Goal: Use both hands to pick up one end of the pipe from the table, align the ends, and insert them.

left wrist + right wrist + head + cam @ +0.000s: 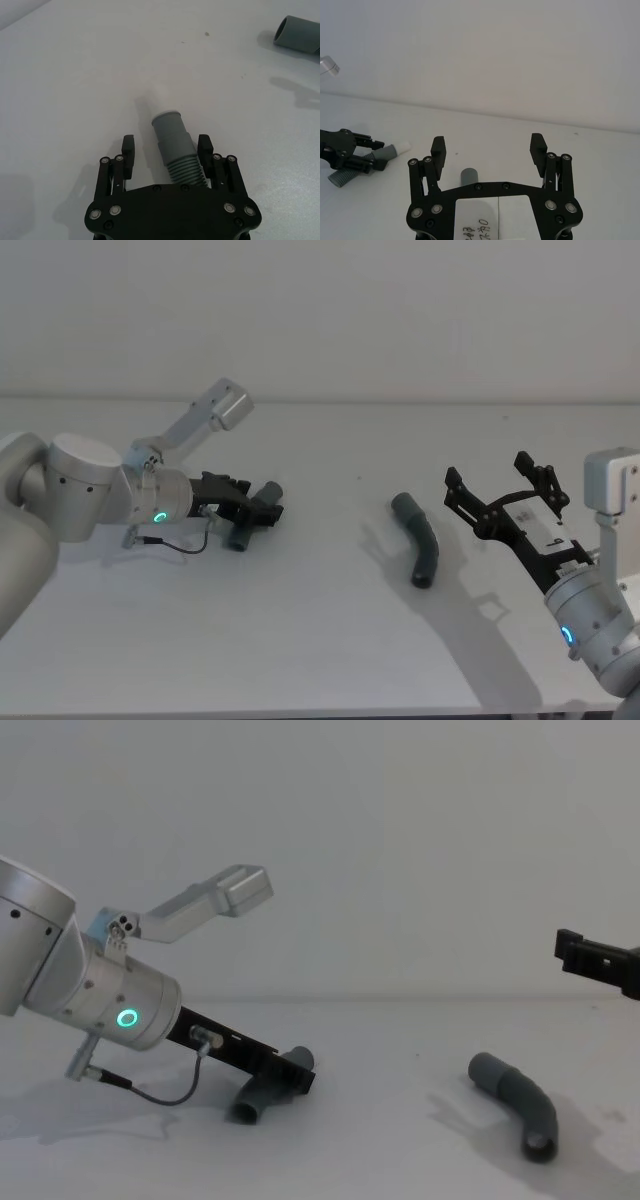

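Grey ribbed pipe piece [175,150] lies on the table [320,640] between the spread jaws of our left gripper [167,148], its cuff [168,124] ahead of them and free for mating, while our right gripper [489,149] gapes just short of the other piece [422,545].

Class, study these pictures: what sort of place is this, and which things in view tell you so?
Probably a robotics lab bench: a white table against a plain wall, the left gripper around one pipe piece, the right gripper near the other pipe piece.
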